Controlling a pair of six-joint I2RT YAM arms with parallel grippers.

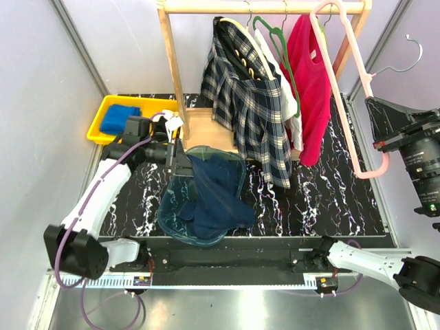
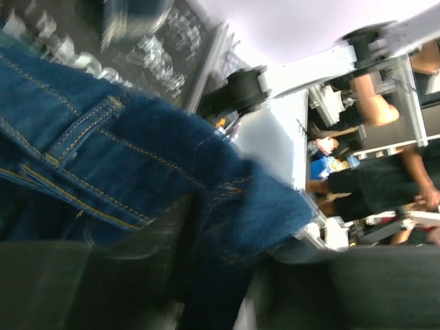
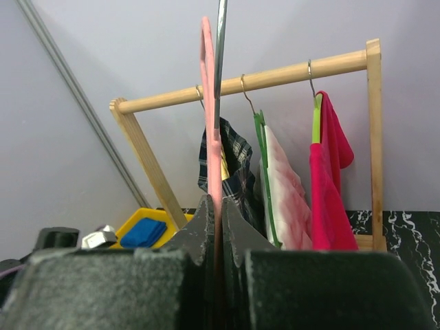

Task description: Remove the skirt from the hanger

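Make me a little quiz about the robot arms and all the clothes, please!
1. True or false: the blue denim skirt is hanging on the pink hanger.
2. What colour is the bin at the back left of the table? A red, B yellow, C green.
3. Fill in the word: the pink hanger is pinched in the ____ gripper.

Key
1. False. The skirt is at the left gripper and the hanger is bare.
2. B.
3. Right.
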